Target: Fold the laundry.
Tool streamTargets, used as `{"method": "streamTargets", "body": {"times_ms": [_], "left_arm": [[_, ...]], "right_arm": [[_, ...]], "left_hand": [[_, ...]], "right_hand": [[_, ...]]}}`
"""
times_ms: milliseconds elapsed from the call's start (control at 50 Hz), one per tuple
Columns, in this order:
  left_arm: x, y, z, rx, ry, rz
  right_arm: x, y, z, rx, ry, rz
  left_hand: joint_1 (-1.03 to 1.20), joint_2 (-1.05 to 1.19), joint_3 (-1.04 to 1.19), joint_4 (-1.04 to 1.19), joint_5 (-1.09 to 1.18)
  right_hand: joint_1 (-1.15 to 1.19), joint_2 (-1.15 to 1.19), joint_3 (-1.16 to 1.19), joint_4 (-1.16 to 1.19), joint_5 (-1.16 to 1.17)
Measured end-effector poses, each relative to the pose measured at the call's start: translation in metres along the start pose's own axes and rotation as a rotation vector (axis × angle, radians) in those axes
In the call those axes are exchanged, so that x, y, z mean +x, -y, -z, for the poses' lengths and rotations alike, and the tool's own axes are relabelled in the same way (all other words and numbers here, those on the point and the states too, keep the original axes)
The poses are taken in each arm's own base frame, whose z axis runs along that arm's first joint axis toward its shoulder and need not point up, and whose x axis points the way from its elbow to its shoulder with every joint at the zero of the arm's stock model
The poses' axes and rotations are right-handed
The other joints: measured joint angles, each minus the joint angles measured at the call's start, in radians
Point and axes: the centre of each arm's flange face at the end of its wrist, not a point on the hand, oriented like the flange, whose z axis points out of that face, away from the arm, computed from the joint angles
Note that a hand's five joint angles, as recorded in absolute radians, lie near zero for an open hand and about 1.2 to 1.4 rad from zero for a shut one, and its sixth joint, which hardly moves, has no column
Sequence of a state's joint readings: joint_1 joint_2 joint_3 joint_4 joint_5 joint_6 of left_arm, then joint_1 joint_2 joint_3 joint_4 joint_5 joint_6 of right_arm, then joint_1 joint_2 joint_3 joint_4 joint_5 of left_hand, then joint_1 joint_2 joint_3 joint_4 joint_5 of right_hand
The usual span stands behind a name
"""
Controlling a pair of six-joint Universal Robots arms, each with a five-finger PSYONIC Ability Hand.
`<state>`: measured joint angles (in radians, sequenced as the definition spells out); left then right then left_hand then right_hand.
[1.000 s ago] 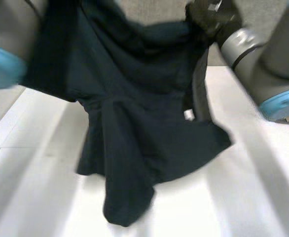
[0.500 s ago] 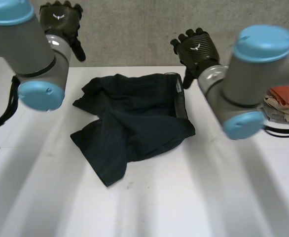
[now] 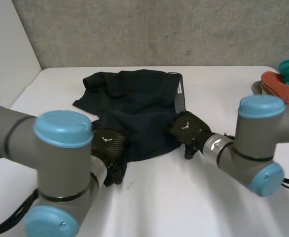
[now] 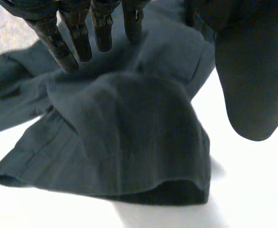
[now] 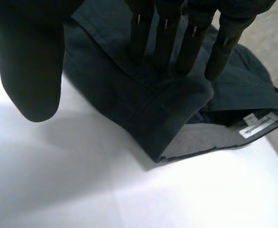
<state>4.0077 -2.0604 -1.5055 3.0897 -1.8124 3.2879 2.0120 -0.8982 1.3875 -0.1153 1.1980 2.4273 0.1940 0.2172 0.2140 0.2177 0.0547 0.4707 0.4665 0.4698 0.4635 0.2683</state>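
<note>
Now, your left hand [image 3: 107,147] sits low at the near left corner of the dark garment [image 3: 134,101]. Its fingers [image 4: 75,35] are straight, with the tips right at the cloth. The thumb is held wide to the side, so this hand holds nothing. Your right hand [image 3: 188,126] is at the near right corner. Its fingers [image 5: 165,28] are straight too, with the tips down on a folded hem. Its thumb is out over the white table [image 3: 184,197], off the cloth. It may be pressing the hem, but that is hard to tell.

The garment lies bunched in the middle of the table, from your hands out toward the far side. A small white label [image 5: 255,124] peeks out just past the right fingertips. I think the cloth is soft, light and floppy, so it will sag and wrinkle when you lift it. The thick hems at the near corners look like the best places to pinch. A pile of other clothes [image 3: 280,81] lies well off to the right.
</note>
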Motion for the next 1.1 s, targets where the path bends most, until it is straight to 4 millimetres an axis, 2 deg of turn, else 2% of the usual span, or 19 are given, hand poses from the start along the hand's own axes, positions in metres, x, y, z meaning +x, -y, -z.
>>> {"method": "streamTargets", "body": {"times_ms": [160,320,360,380,420,440,460,500,560,640,720,780,900,1000,1100], "left_arm": [[0.001,-0.019,-0.033,-0.047,0.082,-0.025],[-0.003,-0.020,-0.044,-0.022,0.138,-0.078],[-0.006,-0.015,-0.043,0.016,0.157,-0.085],[-0.008,-0.013,-0.042,0.034,0.163,-0.086],[-0.011,-0.008,-0.041,0.069,0.176,-0.092],[-0.011,-0.007,-0.041,0.078,0.179,-0.094],[-0.014,-0.004,-0.040,0.100,0.186,-0.102],[-0.019,-0.001,-0.039,0.122,0.192,-0.118],[-0.025,0.001,-0.038,0.133,0.197,-0.149],[-0.036,0.002,-0.035,0.117,0.198,-0.197],[-0.046,0.001,-0.023,0.068,0.173,-0.231],[-0.049,0.001,-0.010,0.035,0.131,-0.246],[-0.044,-0.001,0.029,-0.047,-0.025,-0.290],[-0.035,-0.005,0.057,-0.130,-0.147,-0.357],[-0.032,-0.002,0.065,-0.159,-0.174,-0.437]], "right_arm": [[-0.006,-0.012,-0.033,0.080,-0.121,0.043],[-0.012,-0.014,-0.050,0.100,-0.160,0.092],[-0.012,-0.014,-0.055,0.107,-0.177,0.111],[-0.012,-0.013,-0.057,0.111,-0.185,0.119],[-0.011,-0.013,-0.060,0.117,-0.201,0.132],[-0.011,-0.013,-0.060,0.119,-0.205,0.135],[-0.009,-0.012,-0.061,0.123,-0.219,0.143],[-0.007,-0.010,-0.061,0.124,-0.238,0.149],[-0.002,-0.006,-0.058,0.120,-0.263,0.150],[0.007,0.003,-0.045,0.101,-0.280,0.141],[0.016,0.014,-0.015,0.035,-0.233,0.122],[0.019,0.020,0.011,-0.038,-0.166,0.111],[0.015,0.025,0.078,-0.267,0.047,0.102],[0.008,0.030,0.118,-0.393,0.199,0.121],[0.007,0.033,0.130,-0.421,0.246,0.138]], "left_hand": [[0.103,0.071,0.072,0.076,0.064],[0.285,0.238,0.242,0.242,0.231],[0.453,0.409,0.406,0.405,0.389],[0.468,0.424,0.428,0.420,0.403],[0.659,0.610,0.611,0.608,0.591],[0.659,0.610,0.611,0.608,0.591],[0.847,0.817,0.815,0.804,0.784],[0.956,0.940,0.933,0.934,0.915],[0.962,0.974,0.965,0.973,0.942],[0.961,0.976,0.968,0.976,0.942],[0.961,0.976,0.968,0.976,0.946],[0.961,0.976,0.968,0.976,0.950],[0.961,0.976,0.968,0.976,0.952],[0.961,0.979,0.973,0.977,0.954],[0.961,0.979,0.973,0.977,0.954]], "right_hand": [[0.004,0.003,0.003,0.003,0.025],[0.108,0.124,0.118,0.116,0.140],[0.265,0.271,0.263,0.265,0.284],[0.362,0.372,0.363,0.367,0.380],[0.561,0.609,0.595,0.589,0.594],[0.599,0.649,0.635,0.631,0.635],[0.622,0.708,0.696,0.706,0.687],[0.622,0.711,0.714,0.728,0.695],[0.622,0.711,0.714,0.731,0.695],[0.622,0.711,0.714,0.731,0.695],[0.622,0.711,0.715,0.731,0.695],[0.622,0.711,0.715,0.732,0.695],[0.622,0.711,0.717,0.732,0.695],[0.622,0.711,0.717,0.732,0.695],[0.622,0.711,0.717,0.732,0.695]]}}
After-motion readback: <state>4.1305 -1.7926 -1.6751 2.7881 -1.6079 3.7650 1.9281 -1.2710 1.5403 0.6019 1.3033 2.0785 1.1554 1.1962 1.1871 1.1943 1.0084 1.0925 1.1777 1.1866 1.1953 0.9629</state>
